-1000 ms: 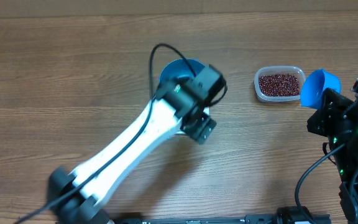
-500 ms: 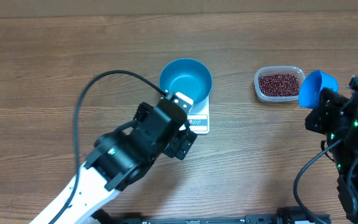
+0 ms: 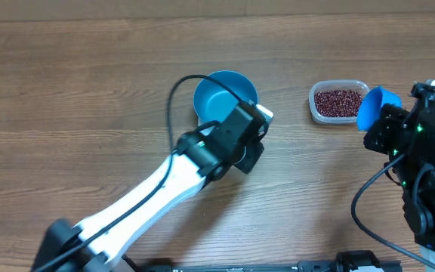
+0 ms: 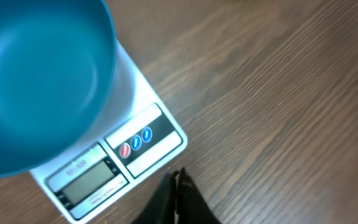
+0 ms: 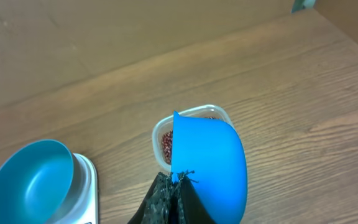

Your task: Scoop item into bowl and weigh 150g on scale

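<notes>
The blue bowl stands on the white scale and shows no beans inside. My left gripper is shut with nothing in it, its tips hanging just off the scale's front strip, near the coloured buttons. In the overhead view the left arm hides most of the scale and part of the bowl. My right gripper is shut on the handle of a small blue scoop. It holds the scoop beside the clear tub of red-brown beans.
The tub's rim peeks out behind the scoop in the right wrist view, with the bowl and scale at lower left. Bare wooden table lies to the left of the bowl and at the back.
My left arm drew back toward the front, then swung forward again over the scale, and its jaws closed. My right arm edged slightly left with the scoop.
</notes>
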{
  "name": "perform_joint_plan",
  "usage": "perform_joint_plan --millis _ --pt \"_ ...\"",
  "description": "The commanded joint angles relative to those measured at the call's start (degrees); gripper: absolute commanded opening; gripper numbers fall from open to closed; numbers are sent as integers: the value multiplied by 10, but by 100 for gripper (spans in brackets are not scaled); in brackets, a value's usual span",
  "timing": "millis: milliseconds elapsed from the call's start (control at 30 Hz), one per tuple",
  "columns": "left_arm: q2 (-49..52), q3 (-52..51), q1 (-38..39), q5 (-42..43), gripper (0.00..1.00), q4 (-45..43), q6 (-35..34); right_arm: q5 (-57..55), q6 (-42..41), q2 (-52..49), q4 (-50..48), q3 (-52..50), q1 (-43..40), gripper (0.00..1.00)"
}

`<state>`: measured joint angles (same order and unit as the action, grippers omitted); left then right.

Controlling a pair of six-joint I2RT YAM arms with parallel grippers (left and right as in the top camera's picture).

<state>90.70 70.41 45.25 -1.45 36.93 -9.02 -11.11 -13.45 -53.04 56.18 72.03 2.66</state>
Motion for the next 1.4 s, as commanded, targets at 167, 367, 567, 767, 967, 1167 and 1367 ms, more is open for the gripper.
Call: perform_joint_plan --millis 167,367,567,767,967,1167,1367 --pt "90 -5 -3 -48 5 -46 -2 -8 -2 -31 -6 15 0 4" --pt "123 -5 -3 -47 4 -101 1 -9 -2 -38 -2 15 0 4" --pt "134 -5 -3 -52 4 -91 31 -9 -1 -38 1 15 -1 4" --pt "134 -5 -3 -76 4 -66 27 -9 -2 -38 1 15 0 4" --pt "134 -30 -3 -82 4 -155 26 -9 -1 -38 6 15 -1 4" --pt "134 -40 6 -79 4 -169 59 -9 0 -38 12 15 -1 4" --pt "134 -71 25 -75 4 -192 89 -9 1 -38 12 15 -1 4"
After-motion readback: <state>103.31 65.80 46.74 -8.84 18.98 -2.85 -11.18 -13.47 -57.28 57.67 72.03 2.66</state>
